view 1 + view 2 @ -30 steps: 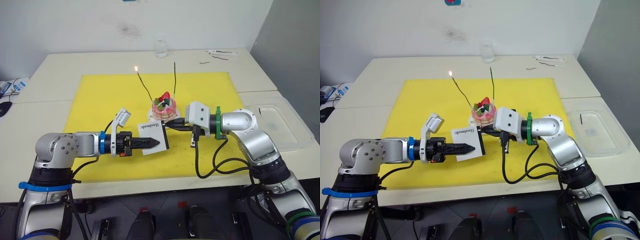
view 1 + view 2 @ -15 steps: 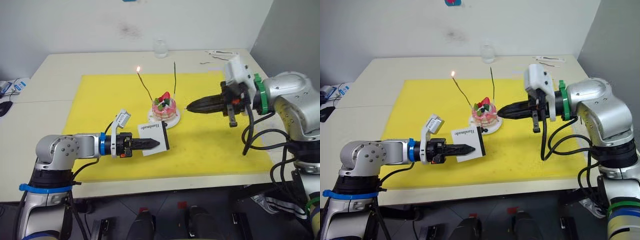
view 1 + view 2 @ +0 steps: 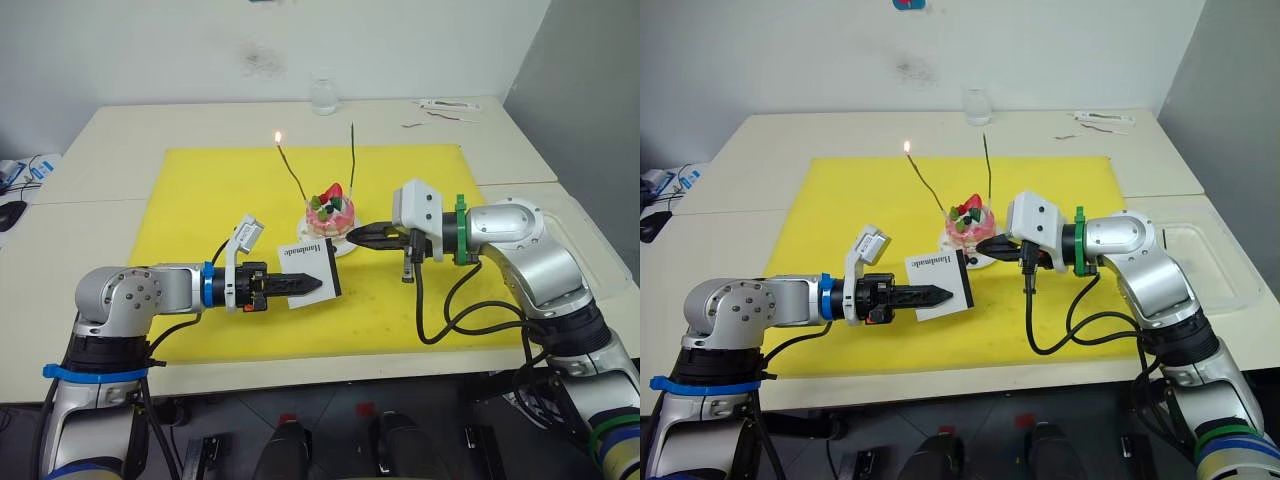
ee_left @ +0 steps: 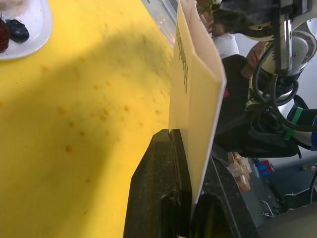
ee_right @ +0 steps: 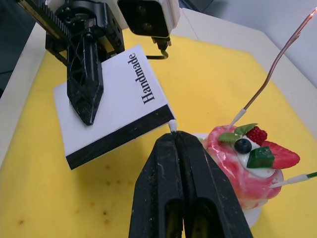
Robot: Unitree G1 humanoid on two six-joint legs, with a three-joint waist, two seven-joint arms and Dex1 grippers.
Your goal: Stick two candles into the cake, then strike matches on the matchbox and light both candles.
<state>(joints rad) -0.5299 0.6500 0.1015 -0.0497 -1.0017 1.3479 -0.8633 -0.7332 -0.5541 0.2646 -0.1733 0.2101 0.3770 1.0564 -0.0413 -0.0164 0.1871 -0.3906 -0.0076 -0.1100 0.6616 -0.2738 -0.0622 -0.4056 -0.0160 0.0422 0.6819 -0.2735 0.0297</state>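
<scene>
The pink cake [image 3: 330, 211] sits on its white plate [image 5: 254, 214] on the yellow mat. Two candles stand in it. The left candle [image 3: 291, 171] burns with a small flame at its top, and the right candle [image 3: 351, 160] is unlit. My left gripper [image 3: 317, 285] is shut on the white matchbox [image 3: 308, 271], holding it on edge just in front of the cake. My right gripper [image 3: 358, 236] is shut, with a match's pale head [image 5: 173, 125] poking from its tip. That tip is close to the matchbox's dark side [image 5: 119, 140] and beside the plate.
A yellow mat [image 3: 200, 200] covers the middle of the table. A glass jar [image 3: 322, 97] stands at the back centre, with small white items [image 3: 440, 104] at the back right. A clear plastic tray [image 3: 1212, 262] lies to the right, and clutter [image 3: 15, 180] sits at the far left edge.
My right gripper lifted away to the right, then came back down to the matchbox's right side beside the plate. The left gripper and matchbox stayed put, and the left candle keeps burning.
</scene>
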